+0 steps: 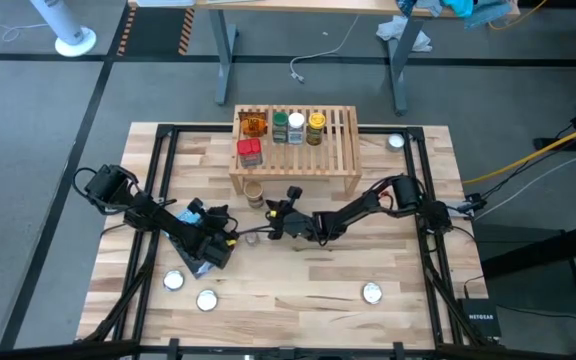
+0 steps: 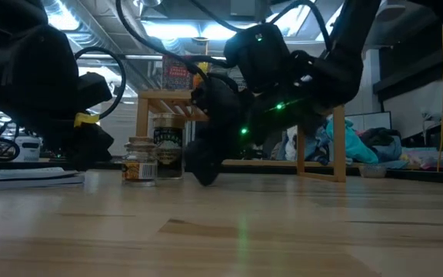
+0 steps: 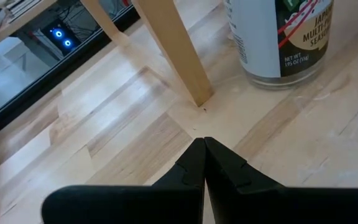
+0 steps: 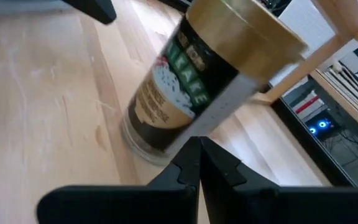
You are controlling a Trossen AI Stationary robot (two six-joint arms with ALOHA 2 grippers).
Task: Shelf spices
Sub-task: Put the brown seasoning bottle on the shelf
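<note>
Both arms were matte black jointed links trailing black cables, the right arm (image 2: 283,69) showing green indicator lights, the left arm (image 1: 153,215) carrying a yellow tag.

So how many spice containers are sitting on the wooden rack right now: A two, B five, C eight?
B: the high view shows five on the shelf: an orange packet, a red tin, and jars with green, white and yellow lids.

Jar (image 3: 283,38) top cut off by frame edge; shelf (image 2: 206,104) mostly hidden behind arm.
</note>
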